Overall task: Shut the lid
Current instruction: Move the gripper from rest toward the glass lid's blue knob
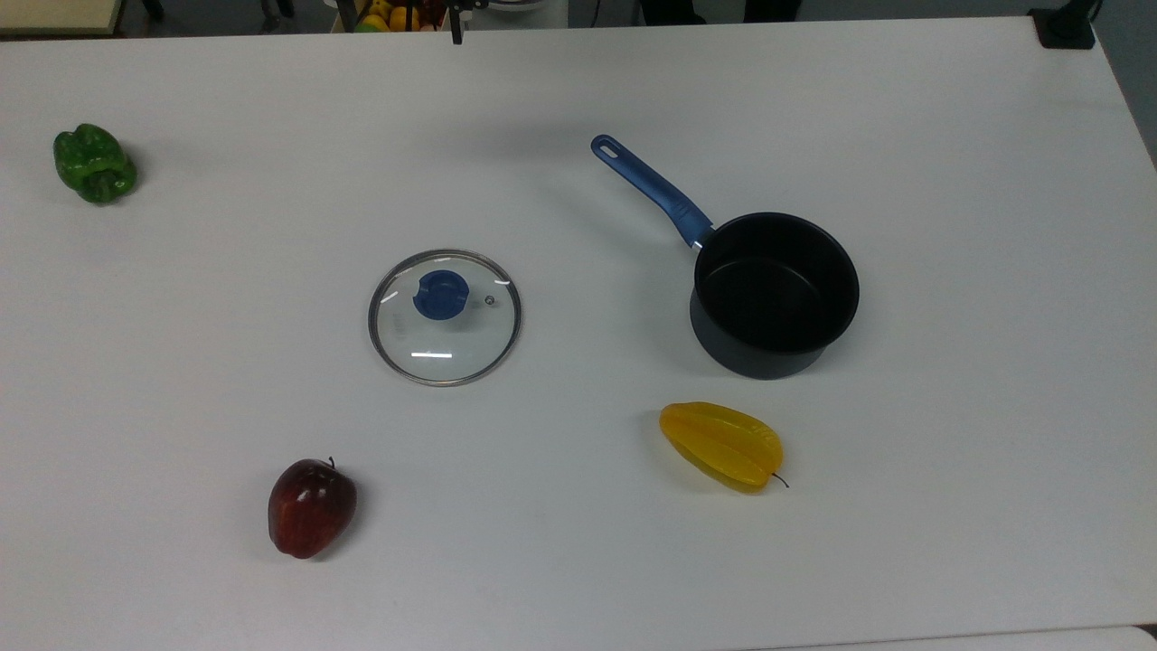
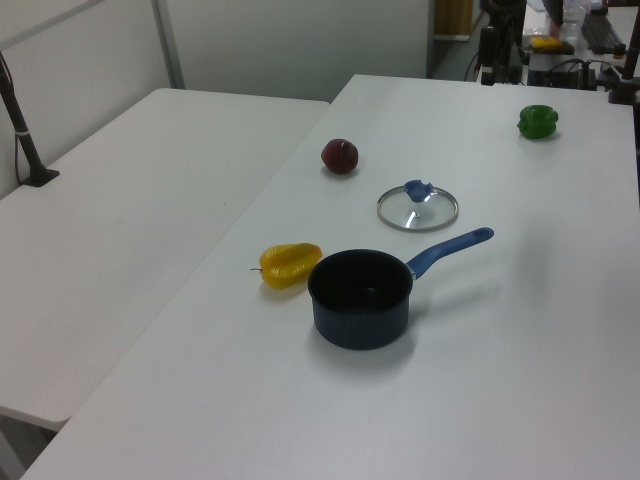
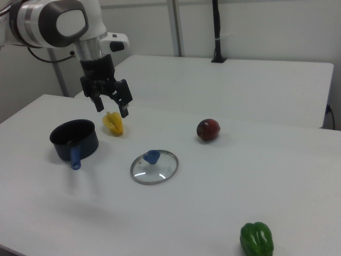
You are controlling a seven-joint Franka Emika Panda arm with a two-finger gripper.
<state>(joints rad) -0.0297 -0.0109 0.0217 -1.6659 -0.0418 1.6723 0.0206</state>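
The round glass lid (image 1: pixel 444 316) with a metal rim and blue centre knob lies flat on the white table (image 1: pixel 578 542), also seen as the lid (image 2: pixel 417 207) and the lid (image 3: pixel 154 166). The black pot (image 1: pixel 774 294) with a blue handle stands empty to the top view's right of it; the pot (image 2: pixel 361 297) and the pot (image 3: pixel 73 140) show uncovered. My gripper (image 3: pixel 111 107) hangs open in the air, high above the table, between pot and lid in the right view, holding nothing.
A yellow starfruit (image 1: pixel 721 445) lies near the pot. A red apple (image 1: pixel 311 506) sits toward the table's front left in the top view, a green pepper (image 1: pixel 94 164) at its far left. A second white table (image 2: pixel 120 210) adjoins.
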